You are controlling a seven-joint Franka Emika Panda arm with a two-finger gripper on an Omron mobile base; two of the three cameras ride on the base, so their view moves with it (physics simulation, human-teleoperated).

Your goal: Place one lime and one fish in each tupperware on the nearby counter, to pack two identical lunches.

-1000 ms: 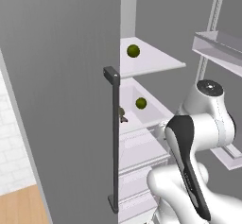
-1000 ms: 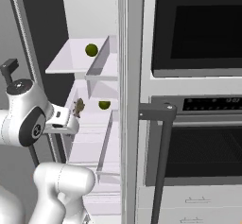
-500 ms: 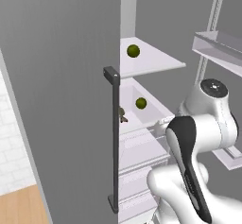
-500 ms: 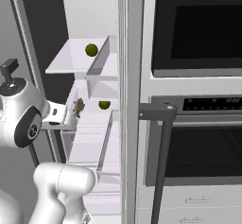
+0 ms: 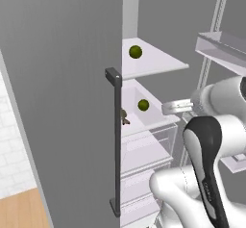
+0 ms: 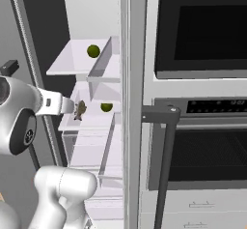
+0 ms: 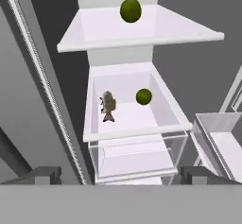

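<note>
Inside the open fridge, I'm looking at two white shelves stacked one above the other. Up on the upper shelf (image 7: 142, 31) sits one lime (image 7: 131, 10), alone, toward the far side of the plate. Down on the lower shelf (image 7: 137, 119), which reads as a shallow white tray with raised walls, I've got the second lime (image 7: 143, 96) on the right and a fish (image 7: 108, 104) on the left, near each other but apart. That fish is small and grey-brown, its tail fin pointing toward me in the hand view.

From the left base view, the grey fridge door (image 5: 62, 92) stands open on the left with its dark vertical handle (image 5: 115, 140), and it hides most of the fish (image 5: 123, 117), so I catch just a sliver past the door's edge. Both limes show clearly to the right of it, upper (image 5: 135, 52) and lower (image 5: 143, 105).

From the right base view, my arm reaches in from the left, the wrist just short of the lower shelf, level with the fish (image 6: 80, 109). My gripper (image 7: 123, 176) is spread wide, fingers (image 7: 45, 175) far apart at the bottom of the hand view, nothing between them, grasping nothing. On the right stands the black oven (image 6: 202, 97) with its bar handle.
</note>
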